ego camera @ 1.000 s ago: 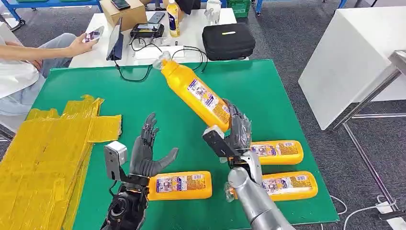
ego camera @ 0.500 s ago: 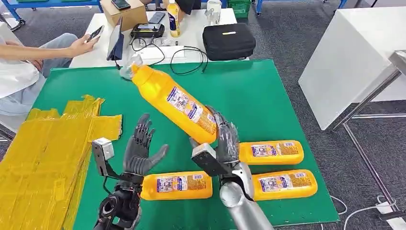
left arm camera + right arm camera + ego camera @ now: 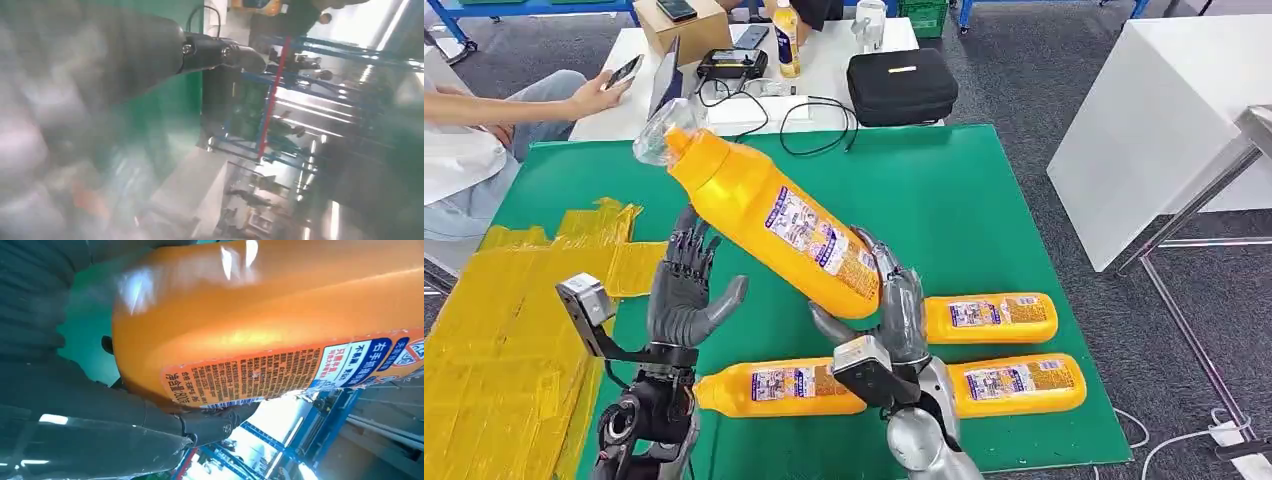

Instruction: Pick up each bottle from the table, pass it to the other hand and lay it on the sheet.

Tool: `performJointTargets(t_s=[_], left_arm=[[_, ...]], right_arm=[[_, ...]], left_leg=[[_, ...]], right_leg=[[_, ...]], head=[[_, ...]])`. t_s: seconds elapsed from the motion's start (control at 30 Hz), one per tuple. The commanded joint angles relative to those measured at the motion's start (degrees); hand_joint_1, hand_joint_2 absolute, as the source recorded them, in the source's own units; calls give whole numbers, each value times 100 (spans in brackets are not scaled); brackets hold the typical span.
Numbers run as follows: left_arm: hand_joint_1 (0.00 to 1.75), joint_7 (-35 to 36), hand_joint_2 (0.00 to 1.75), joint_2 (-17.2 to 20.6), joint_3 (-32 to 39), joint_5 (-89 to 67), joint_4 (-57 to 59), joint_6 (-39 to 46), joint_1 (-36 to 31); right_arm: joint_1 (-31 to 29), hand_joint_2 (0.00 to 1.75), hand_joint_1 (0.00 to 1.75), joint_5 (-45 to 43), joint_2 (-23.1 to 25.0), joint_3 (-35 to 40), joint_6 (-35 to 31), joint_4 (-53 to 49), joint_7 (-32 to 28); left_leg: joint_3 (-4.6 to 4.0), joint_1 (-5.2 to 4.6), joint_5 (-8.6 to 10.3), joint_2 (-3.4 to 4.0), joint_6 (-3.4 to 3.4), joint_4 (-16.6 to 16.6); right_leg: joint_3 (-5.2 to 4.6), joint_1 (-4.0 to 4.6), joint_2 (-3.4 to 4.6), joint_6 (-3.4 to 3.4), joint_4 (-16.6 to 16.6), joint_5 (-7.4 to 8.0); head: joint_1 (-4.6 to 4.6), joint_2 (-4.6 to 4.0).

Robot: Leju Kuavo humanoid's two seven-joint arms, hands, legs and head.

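Note:
My right hand (image 3: 894, 305) grips the base of a large yellow bottle (image 3: 769, 218) with a clear cap, held tilted above the green table (image 3: 964, 200), cap up and to the left. The right wrist view shows the same bottle (image 3: 280, 325) close up, its label facing the camera. My left hand (image 3: 682, 292) stands raised and open, palm toward the bottle, just left of it and not touching. Three more yellow bottles lie flat on the table: one (image 3: 779, 388) at the front centre, one (image 3: 991, 317) to the right, one (image 3: 1014, 384) at the front right. The yellow sheet (image 3: 514, 320) covers the table's left side.
A person (image 3: 474, 120) sits at the far left holding a phone. Behind the green table a white table (image 3: 824, 60) carries a black case (image 3: 901, 86), cables, a box and a small bottle. A white cabinet (image 3: 1164, 120) stands to the right.
My right hand has swung the held bottle leftward and closer. My left hand has risen and shifted left, still open beside the bottle.

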Motion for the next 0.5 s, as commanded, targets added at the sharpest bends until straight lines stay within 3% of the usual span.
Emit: performJointTargets(t_s=[0.03,0.5], left_arm=[[0,43,175,210,-118,42,-89,-10,-135],[0,37,175,244,-154,59,-214,-25,31]], right_arm=[[-6,175,175,77,-235,-43,34,159,15],[-75,175,175,45,-188,-283,-12,394,17]], left_leg=[[18,9,-10,-3,-5,-1],[12,4,-6,1,-3,-3]], right_leg=[[25,9,-5,-2,-9,-7],[16,4,0,-1,-7,-3]], head=[[0,0],[2,0]])
